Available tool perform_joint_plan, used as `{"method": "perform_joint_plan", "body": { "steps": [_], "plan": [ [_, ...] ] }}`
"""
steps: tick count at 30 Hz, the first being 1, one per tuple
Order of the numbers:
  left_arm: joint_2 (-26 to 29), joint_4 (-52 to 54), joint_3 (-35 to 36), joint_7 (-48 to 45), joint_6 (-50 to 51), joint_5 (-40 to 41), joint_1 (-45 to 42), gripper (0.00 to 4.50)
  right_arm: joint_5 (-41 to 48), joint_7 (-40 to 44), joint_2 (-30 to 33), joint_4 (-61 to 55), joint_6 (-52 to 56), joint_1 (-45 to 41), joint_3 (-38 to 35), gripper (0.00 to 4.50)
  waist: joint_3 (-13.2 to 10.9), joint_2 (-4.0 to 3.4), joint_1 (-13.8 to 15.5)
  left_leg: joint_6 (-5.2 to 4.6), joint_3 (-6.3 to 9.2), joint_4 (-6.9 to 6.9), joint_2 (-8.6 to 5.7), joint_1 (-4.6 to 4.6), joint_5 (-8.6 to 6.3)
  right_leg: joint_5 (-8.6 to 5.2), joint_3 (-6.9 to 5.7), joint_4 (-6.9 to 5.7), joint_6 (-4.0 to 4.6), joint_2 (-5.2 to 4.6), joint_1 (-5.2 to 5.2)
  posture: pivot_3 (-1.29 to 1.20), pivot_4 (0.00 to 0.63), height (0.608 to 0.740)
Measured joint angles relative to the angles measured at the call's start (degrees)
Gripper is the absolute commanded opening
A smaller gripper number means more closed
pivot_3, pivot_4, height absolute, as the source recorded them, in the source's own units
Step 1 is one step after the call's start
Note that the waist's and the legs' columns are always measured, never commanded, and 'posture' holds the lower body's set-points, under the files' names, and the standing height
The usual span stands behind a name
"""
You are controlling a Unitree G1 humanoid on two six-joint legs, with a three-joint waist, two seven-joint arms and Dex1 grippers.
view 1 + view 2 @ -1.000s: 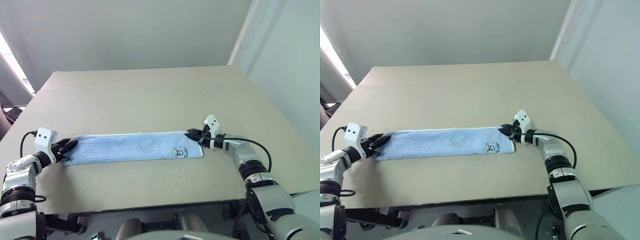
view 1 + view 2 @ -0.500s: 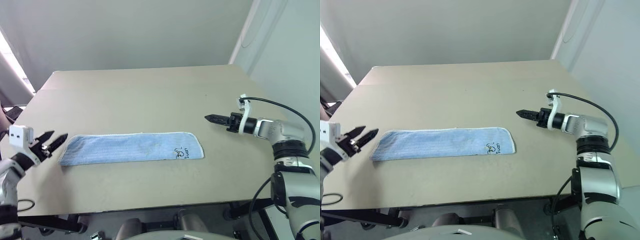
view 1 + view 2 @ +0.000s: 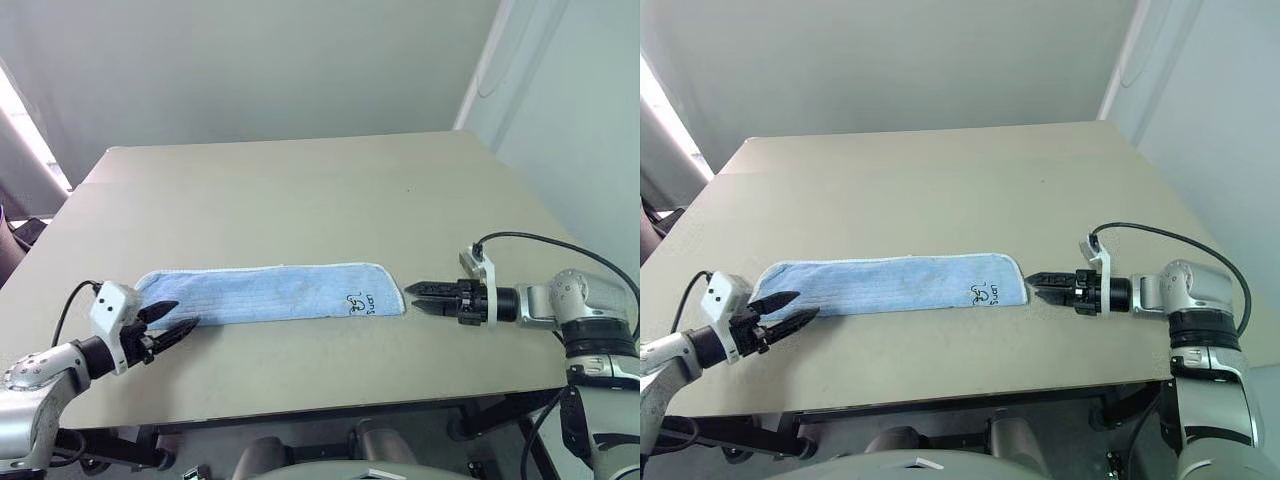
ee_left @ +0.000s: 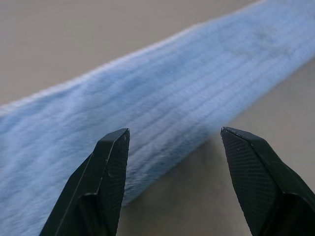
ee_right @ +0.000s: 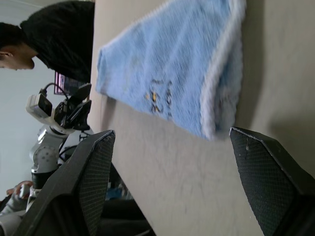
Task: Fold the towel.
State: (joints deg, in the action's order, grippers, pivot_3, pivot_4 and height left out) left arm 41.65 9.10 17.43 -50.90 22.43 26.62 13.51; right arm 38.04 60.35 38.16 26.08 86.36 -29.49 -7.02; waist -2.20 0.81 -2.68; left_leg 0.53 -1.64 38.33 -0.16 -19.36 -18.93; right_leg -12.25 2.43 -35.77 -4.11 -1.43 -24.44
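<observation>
Blue towel (image 3: 265, 294) flat, near table (image 3: 300, 190) front edge; both grippers' fingers apart, off its ends

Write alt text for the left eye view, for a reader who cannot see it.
A light blue towel, folded into a long strip, lies flat on a beige table. The left pincer and right pincer, both open, point at its two ends without holding it.

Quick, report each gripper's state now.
Left gripper: open, holding nothing, at the towel's left end.
Right gripper: open, holding nothing, at the towel's right end.
</observation>
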Motion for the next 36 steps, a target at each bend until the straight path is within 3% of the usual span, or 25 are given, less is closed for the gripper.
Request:
{"method": "perform_joint_plan", "body": {
  "steps": [14,25,28,36],
  "plan": [
    [-2.3,-0.5,-7.1,1.2,-0.1,-2.9,-3.2,3.13,0.2,-5.6,-8.7,3.6,-2.6,-3.3,1.8,3.86,0.0,0.08,-0.2,0.0,0.0,0.0,0.02,0.0,0.0,0.04,0.01,-0.02,-0.03,0.04,0.02,0.0,0.0,0.74],
    [-2.3,-0.5,-7.6,1.6,-0.4,-4.4,-2.4,3.13,0.3,-5.8,-8.2,5.7,-4.8,-3.8,1.4,3.86,0.1,0.09,-0.3,0.0,0.01,0.01,0.0,0.01,0.0,0.04,0.01,0.1,-0.03,-0.01,0.04,0.0,0.0,0.74],
    [-2.3,-0.5,-7.6,2.1,-0.4,-4.8,-2.7,3.13,0.2,-7.8,-10.3,7.4,-5.8,-3.9,-0.6,3.24,0.1,0.21,-0.8,0.0,0.0,0.01,0.02,0.03,0.0,0.03,0.02,0.08,-0.01,0.01,0.15,0.0,0.0,0.74],
    [-2.3,-0.7,-7.6,2.7,-0.5,-5.7,-3.2,3.13,-0.5,-8.8,-12.3,8.1,-8.3,-4.5,-1.6,0.41,0.2,0.29,-1.5,0.0,0.02,-0.01,0.05,0.06,0.0,0.1,0.05,0.05,-0.07,0.08,0.15,0.0,0.0,0.74]
  ]
}}
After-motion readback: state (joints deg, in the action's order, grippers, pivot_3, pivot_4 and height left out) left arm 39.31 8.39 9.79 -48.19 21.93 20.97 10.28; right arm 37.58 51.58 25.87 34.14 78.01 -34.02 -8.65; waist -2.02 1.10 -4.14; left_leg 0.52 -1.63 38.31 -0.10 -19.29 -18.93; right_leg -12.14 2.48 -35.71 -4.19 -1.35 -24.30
